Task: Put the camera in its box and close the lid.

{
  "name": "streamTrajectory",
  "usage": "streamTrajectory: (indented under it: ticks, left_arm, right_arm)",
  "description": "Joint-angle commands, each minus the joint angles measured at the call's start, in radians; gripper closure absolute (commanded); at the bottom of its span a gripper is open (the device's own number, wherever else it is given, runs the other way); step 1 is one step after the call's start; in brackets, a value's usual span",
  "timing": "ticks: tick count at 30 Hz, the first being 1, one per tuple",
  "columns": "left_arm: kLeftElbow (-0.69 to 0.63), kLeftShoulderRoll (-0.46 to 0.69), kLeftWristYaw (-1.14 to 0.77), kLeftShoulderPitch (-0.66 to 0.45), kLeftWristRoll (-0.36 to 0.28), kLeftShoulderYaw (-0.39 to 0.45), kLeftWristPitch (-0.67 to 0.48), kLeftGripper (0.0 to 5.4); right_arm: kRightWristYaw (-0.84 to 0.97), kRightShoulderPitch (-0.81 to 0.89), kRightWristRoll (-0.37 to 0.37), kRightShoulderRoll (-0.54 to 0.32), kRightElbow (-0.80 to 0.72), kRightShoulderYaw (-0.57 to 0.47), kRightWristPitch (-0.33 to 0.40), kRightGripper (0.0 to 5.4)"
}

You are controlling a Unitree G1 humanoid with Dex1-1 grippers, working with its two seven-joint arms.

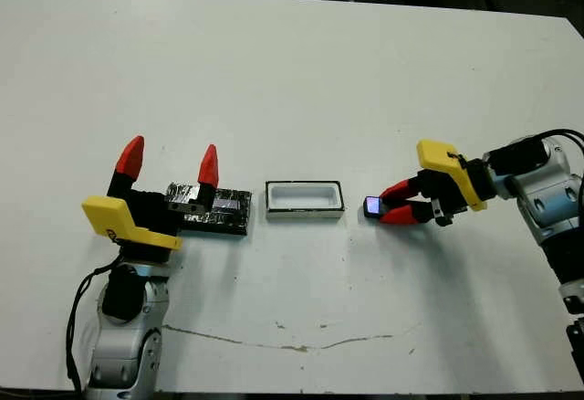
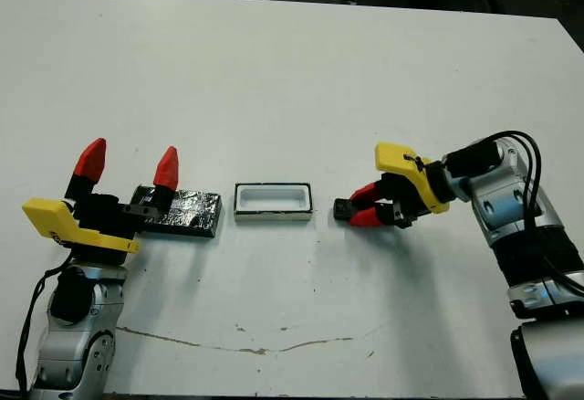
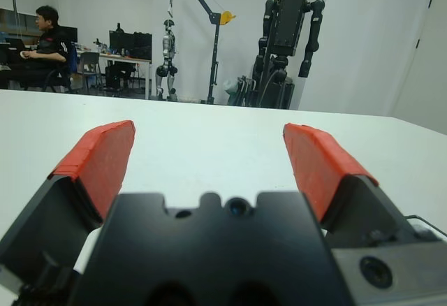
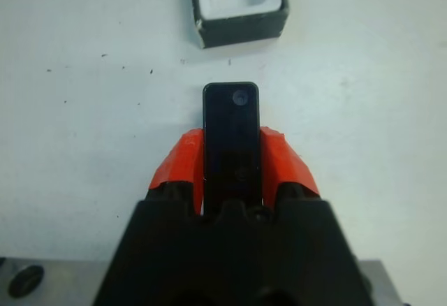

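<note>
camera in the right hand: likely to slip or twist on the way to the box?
The camera looks glossy, so it may slide between the right hand's fingers. It seems a stiff flat bar clamped on both long sides, so twisting looks unlikely. It seems light for its size; the end sticking out toward the box probably won't droop.

My right arm reaches in from the right side, forearm bent across toward the middle of the table. Its gripper lies low and tilted well downward, pointing left, and its two red fingers are pinched tight on the camera, whose front end sticks out past the fingertips. My left arm comes up from the near left edge. Its gripper points away from me, raised, with both red fingers spread wide apart and nothing between them. The two grippers are well apart.
</note>
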Motion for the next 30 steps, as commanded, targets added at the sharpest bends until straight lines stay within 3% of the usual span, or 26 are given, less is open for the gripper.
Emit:
streamTrajectory:
  ticks: [1, 7, 15, 21, 25, 30]
  left_arm:
    - [-0.003, 0.004, 0.009, 0.007, 0.014, 0.001, 0.003, 0.00]
    - [0.002, 0.005, -0.006, -0.002, -0.013, 0.005, 0.008, 0.00]
    - [0.000, 0.007, -0.012, -0.010, -0.032, 0.006, 0.015, 0.00]
    - [0.003, 0.008, -0.009, -0.004, -0.026, 0.012, 0.007, 0.00]
    - [-0.001, 0.008, -0.003, 0.005, -0.008, 0.013, 0.002, 0.00]
    - [0.000, 0.006, -0.019, 0.007, -0.038, 0.018, 0.008, 0.00]
  right_arm:
    - [-0.001, -0.061, 0.050, -0.007, -0.002, -0.053, 0.017, 3.74]
    - [0.020, -0.183, 0.109, 0.065, 0.110, -0.082, -0.029, 3.74]
    - [0.041, -0.283, 0.134, 0.215, 0.183, -0.048, -0.008, 3.74]
    - [0.029, -0.315, 0.102, 0.310, 0.247, -0.009, -0.030, 3.74]
    - [0.009, -0.313, 0.104, 0.352, 0.263, -0.004, 0.002, 3.74]
    - [-0.022, -0.280, 0.093, 0.372, 0.217, 0.012, 0.002, 3.74]
